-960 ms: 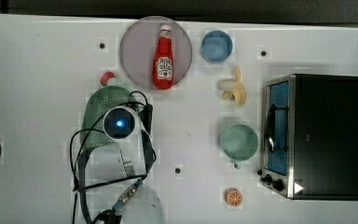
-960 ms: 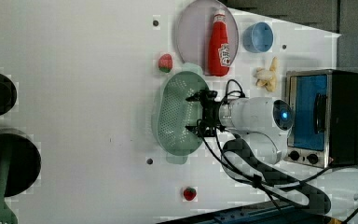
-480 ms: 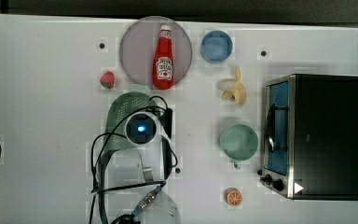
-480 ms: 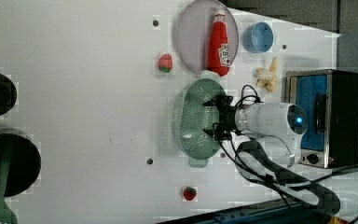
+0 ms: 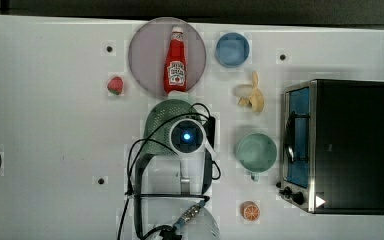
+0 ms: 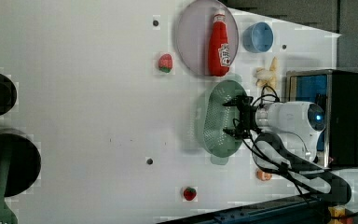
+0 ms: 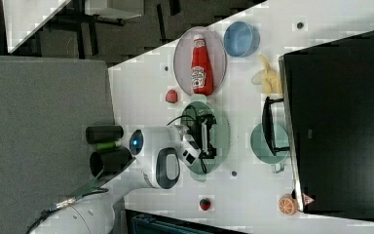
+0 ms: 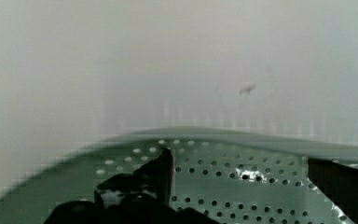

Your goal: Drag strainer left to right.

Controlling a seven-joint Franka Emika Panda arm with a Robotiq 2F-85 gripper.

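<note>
Strainer (image 6: 214, 122) sits near the middle of the white counter (image 6: 84, 116), just below the round plate (image 5: 145, 55) in the top view, with my arm (image 5: 186, 137) covering most of it there. In the left view I see its pale green oblong bowl lying lengthwise, the perforated inside facing up, one rounded end close to the plate's edge.

My claw (image 6: 237, 118) is inside the strainer — fingers spread wide, grasping nothing. In the wrist view the two dark fingers (image 8: 161, 175) stand well apart over the perforated floor, with the far rim curving across just beyond them.

On the plate a ketchup bottle (image 5: 175, 62) lies lengthwise. At the top view's right of the plate is a blue bowl (image 5: 232, 49); a peeled banana (image 5: 251, 92) is below it, and lower still a teal-green cup (image 5: 256, 153) sits between the strainer and the toaster oven (image 5: 340, 145). A strawberry (image 5: 115, 85) lies at the top view's left of the plate — an orange half (image 5: 250, 211) rests near the oven's lower corner.
</note>
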